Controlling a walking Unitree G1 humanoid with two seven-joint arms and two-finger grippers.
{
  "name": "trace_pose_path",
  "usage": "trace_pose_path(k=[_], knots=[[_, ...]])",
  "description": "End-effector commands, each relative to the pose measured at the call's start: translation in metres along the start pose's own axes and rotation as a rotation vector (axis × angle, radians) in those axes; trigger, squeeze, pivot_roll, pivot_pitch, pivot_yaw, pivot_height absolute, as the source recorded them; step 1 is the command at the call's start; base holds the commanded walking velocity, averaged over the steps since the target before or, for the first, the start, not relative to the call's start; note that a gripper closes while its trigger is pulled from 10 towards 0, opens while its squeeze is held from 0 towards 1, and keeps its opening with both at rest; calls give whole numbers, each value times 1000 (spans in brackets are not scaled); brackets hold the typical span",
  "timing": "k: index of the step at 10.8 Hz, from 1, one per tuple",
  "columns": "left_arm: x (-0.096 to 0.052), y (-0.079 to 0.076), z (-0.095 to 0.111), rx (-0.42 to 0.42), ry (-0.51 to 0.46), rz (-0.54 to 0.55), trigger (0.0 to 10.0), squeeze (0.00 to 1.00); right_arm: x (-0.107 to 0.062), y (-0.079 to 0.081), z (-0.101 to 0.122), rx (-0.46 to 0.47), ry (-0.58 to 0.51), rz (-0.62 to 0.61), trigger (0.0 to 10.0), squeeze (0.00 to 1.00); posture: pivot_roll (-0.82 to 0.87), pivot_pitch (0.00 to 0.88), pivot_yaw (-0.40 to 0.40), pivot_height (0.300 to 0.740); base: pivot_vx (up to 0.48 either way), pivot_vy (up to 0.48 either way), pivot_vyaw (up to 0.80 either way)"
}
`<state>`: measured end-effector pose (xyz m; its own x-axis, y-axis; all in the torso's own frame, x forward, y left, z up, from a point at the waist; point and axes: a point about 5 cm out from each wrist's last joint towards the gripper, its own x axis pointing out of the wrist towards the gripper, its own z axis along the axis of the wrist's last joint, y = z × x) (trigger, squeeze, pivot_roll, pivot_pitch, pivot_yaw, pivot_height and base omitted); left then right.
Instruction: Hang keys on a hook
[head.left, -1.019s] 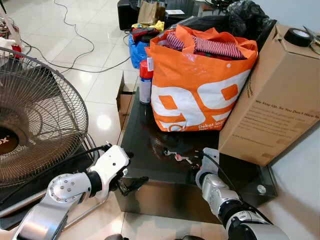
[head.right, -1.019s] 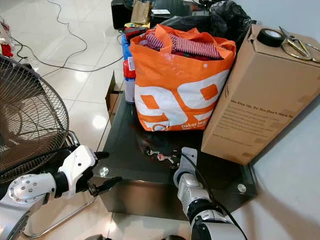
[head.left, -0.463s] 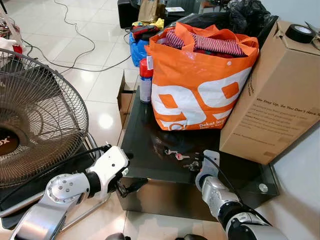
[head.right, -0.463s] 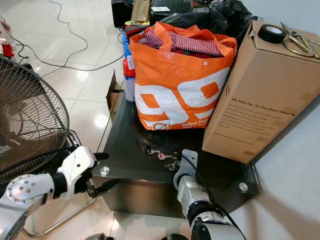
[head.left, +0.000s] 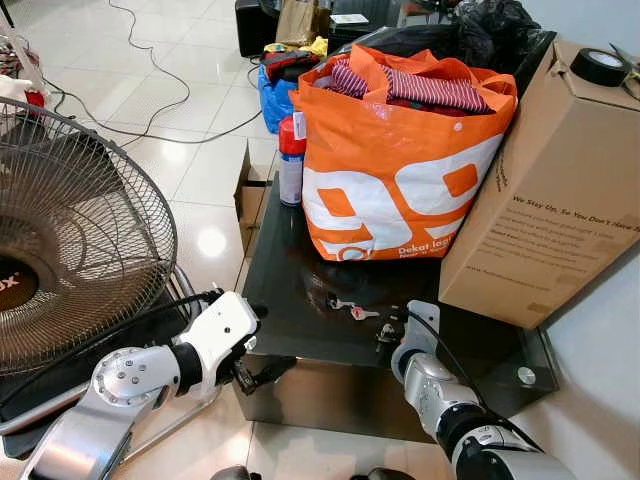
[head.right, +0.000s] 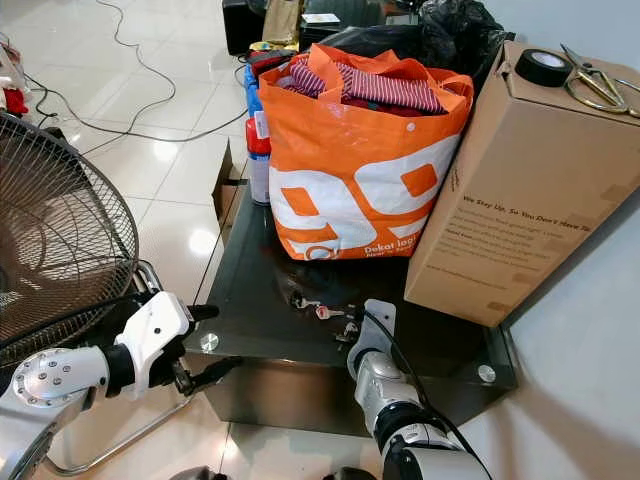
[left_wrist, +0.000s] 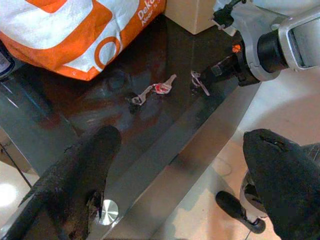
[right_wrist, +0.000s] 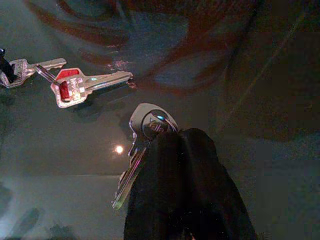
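We are pinching key (right_wrist: 146, 131) with right gripper (right_wrist: 182, 150), fingers clamped on small ring through bow, beside red-tagged keys (right_wrist: 75, 86) on glass table (head.left: 290, 280); light, stiff, slippery metal, bow grip best. Left gripper (left_wrist: 175, 165) hanging spread wide.

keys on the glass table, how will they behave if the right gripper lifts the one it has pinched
The right gripper is shut on one key, and the other keys lie apart on the glossy table. If a ring joins them, they would likely dangle and swing. They look thin and light. Flat metal on glass probably slides easily.
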<state>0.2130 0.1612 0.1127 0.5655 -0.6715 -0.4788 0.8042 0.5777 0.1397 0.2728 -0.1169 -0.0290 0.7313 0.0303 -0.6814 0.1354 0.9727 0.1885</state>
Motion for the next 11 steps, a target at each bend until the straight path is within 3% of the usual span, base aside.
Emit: trace_pose_path(k=[1,3,5,6,7,8,9,11], knots=[[1,-2,2,8,-8,-4,10000,0,0,-3,1,-6,-9,-3,0,0,3,26,-63,740,0,0,0],[4,1,3,9,-18,14,10000,0,1,-4,10,-15,-35,18,0,0,2,0,-72,740,0,0,0],[8,5,6,13,-34,33,10000,0,0,-6,33,4,-114,47,0,0,-5,0,-70,740,0,0,0],[11,8,6,16,-40,36,10000,0,-1,-8,41,-15,-142,68,0,0,-13,0,-63,740,0,0,0],[13,9,7,22,-45,34,10000,0,0,-6,37,-91,-108,81,0,0,-20,0,-56,740,0,0,0],[14,9,8,24,-47,31,10000,0,0,-6,27,-181,-38,87,4000,0,-24,0,-53,740,0,0,0],[15,8,8,25,-49,27,10000,0,-1,-3,15,-208,29,123,10000,1000,-28,0,-53,740,0,0,0],[16,6,7,19,-52,19,10000,0,-4,1,5,-183,87,159,10000,1000,-41,0,-57,740,0,0,0]])
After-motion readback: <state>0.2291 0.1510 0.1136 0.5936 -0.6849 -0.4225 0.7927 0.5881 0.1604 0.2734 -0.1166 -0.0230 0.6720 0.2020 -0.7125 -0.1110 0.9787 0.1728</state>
